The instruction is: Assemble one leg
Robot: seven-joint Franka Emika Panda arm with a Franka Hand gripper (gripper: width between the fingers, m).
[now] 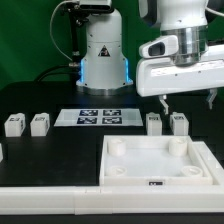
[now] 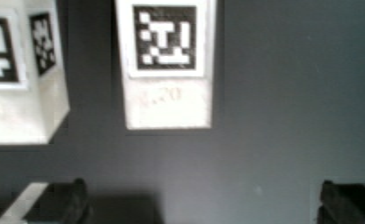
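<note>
Five small white legs stand on the black table in the exterior view: two at the left [image 1: 13, 124] [image 1: 40, 123], one cut off at the picture's left edge and two at the right [image 1: 153, 122] [image 1: 178, 122]. My gripper [image 1: 189, 101] hangs open above the right pair and touches neither. In the wrist view, one leg [image 2: 165, 65] with its marker tag lies ahead of the open gripper [image 2: 200, 205]. A second leg [image 2: 19, 75] shows beside it at the picture's edge. Only bare table lies between the dark fingertips [image 2: 47, 200].
The large white square tray-like piece [image 1: 112, 172] with corner sockets lies at the front right. The marker board [image 1: 98, 117] lies between the two pairs of legs. The robot base [image 1: 103, 55] stands at the back. A white ledge [image 1: 50, 196] runs along the front left.
</note>
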